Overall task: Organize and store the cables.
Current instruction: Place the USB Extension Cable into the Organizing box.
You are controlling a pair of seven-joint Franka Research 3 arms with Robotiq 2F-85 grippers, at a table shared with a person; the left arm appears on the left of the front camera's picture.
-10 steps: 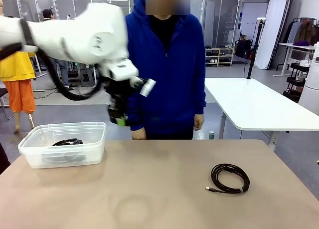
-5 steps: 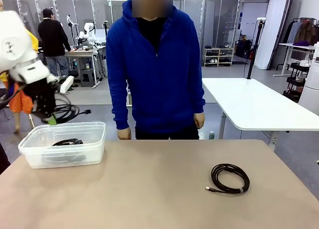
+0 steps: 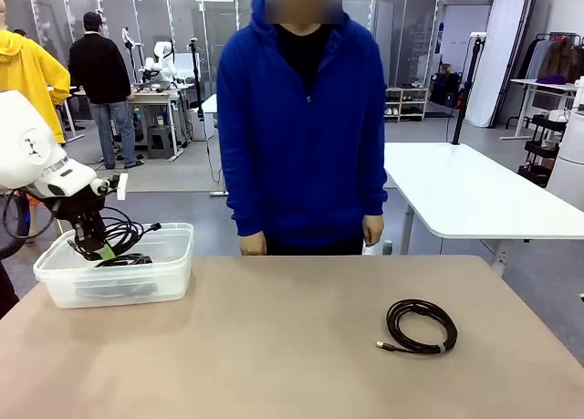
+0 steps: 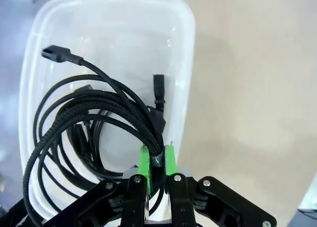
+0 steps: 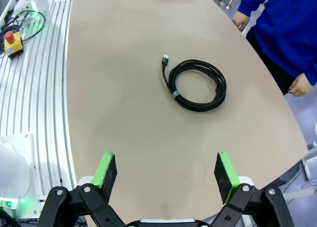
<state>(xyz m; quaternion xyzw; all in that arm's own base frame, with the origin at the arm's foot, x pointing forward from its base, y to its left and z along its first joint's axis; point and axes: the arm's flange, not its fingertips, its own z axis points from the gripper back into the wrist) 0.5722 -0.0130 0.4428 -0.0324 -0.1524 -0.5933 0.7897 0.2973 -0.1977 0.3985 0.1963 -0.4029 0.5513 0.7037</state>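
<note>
Left gripper (image 4: pixel 156 155): green pads pinched nearly together on the taped neck of a coiled black braided cable (image 4: pixel 152 135) — a firm hold, no slack at the pads.
Held cable, position: hanging over the clear rectangular plastic bin (image 3: pixel 119 282) at the table's left far corner, its loops spreading away from the fingers into the bin's opening and one plug end sticking up past the rim.
Bin contents: a second, thinner black cable (image 3: pixel 123 260) lies on the floor of the bin; whether the held loops already touch it is hard to judge from these angles.
Key relation: the bin's long axis runs straight away from the left fingers and the coil sits inside its outline, so the release looks to need only a short drop.
Right gripper (image 5: pixel 168 170): jaws spread wide, holding nothing, hovering above the beige table (image 3: pixel 274 373).
Remaining cable: a black coiled cord with a small metal connector (image 5: pixel 195 106) lies flat on the table's right half, ahead of the right fingers and well apart from them — clearly nearer the right arm than the left.
</note>
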